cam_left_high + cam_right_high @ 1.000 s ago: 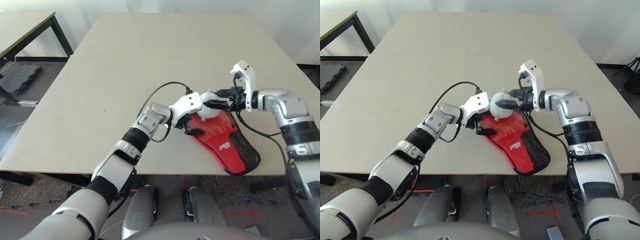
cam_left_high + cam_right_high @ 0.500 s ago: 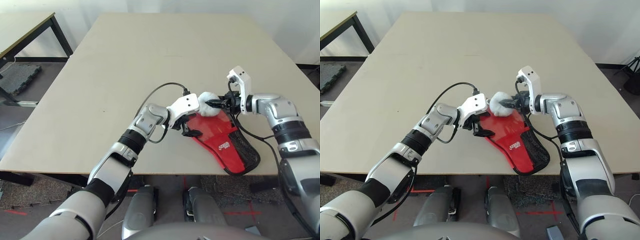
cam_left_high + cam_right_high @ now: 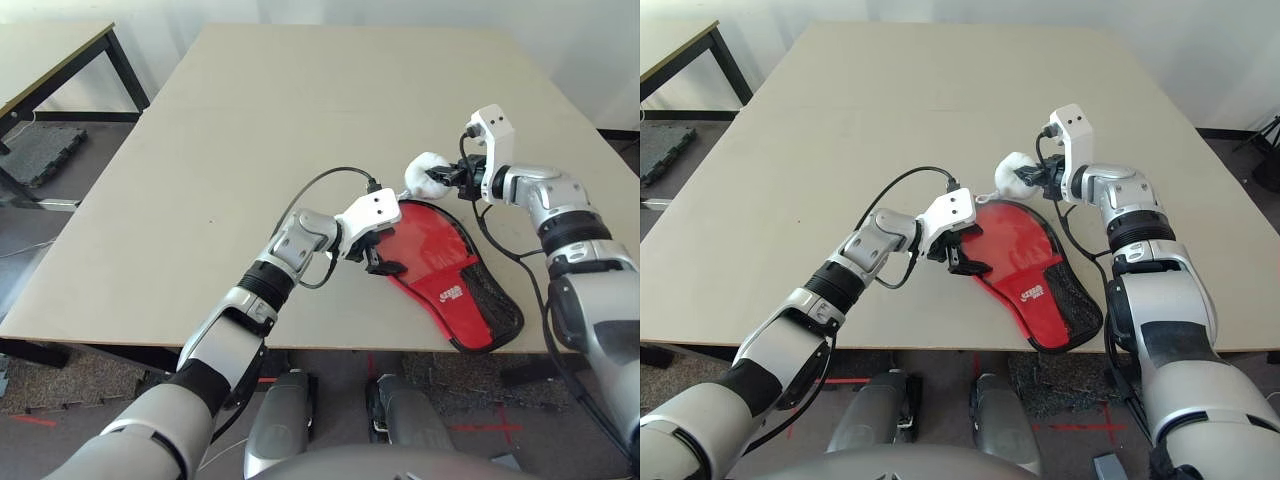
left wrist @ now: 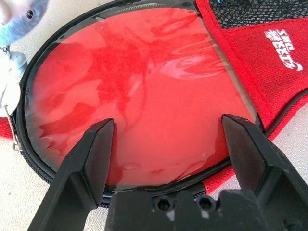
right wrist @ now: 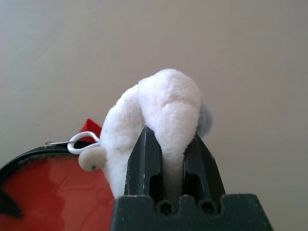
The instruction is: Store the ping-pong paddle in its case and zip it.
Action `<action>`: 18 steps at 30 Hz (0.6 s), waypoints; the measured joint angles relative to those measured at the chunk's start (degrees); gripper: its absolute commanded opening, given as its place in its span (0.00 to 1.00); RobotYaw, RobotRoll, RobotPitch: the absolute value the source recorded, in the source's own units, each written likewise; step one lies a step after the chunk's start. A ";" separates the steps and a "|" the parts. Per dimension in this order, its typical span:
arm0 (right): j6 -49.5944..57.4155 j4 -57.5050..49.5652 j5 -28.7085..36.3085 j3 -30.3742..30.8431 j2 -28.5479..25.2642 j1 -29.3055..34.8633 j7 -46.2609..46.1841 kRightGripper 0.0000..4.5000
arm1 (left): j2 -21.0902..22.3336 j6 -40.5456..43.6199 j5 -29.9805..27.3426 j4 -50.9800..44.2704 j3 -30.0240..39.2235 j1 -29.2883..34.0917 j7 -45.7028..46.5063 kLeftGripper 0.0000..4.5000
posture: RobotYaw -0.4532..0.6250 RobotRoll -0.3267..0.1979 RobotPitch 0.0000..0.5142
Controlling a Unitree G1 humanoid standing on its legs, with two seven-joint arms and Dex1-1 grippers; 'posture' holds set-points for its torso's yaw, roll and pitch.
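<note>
The red case lies on the table with the paddle inside, white logo writing too small to read. The left gripper gapes over it. The right gripper pinches a white fluffy charm.

White logo on the case, that's it for readable marks.
Logo sits on the red fabric just beside the black mesh patch; stylised white letters, seen at an angle in left wrist view, can't spell them out w/ certainty. In head views it's a small white mark, too tiny to read.
</note>
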 measured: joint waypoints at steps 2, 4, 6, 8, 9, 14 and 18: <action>-1.33 1.76 -0.48 -0.34 0.00 -0.16 -1.08 0.03 | -0.05 0.21 0.00 -0.37 -0.01 0.09 0.01 1.00 | 0.49 0.62 0.19; -2.31 2.87 -0.78 -0.97 -0.04 -0.22 -1.91 0.03 | -0.15 0.45 0.00 -0.90 -0.09 0.24 0.01 1.00 | 0.49 0.62 0.19; -3.10 3.67 -1.27 -1.14 -0.18 -0.38 -2.50 0.03 | -0.41 0.64 0.00 -1.09 -0.14 0.40 0.02 1.00 | 0.48 0.62 0.19; -3.75 4.54 -1.75 -1.23 -0.25 -0.59 -3.17 0.03 | -0.51 0.82 0.00 -1.23 -0.19 0.48 0.02 1.00 | 0.48 0.62 0.19; -3.93 4.80 -1.88 -1.32 -0.30 -0.63 -3.42 0.03 | -0.56 0.83 0.00 -1.27 -0.22 0.51 0.02 1.00 | 0.48 0.62 0.19; -4.73 6.12 -2.19 -1.89 -2.59 -0.83 -4.06 0.03 | -0.76 0.79 0.01 -1.29 -0.43 0.56 0.02 1.00 | 0.47 0.62 0.18; -4.93 6.99 -2.76 -3.60 -5.67 -0.83 -5.17 0.03 | -0.83 0.58 0.01 -1.24 -0.47 0.56 0.00 1.00 | 0.47 0.62 0.18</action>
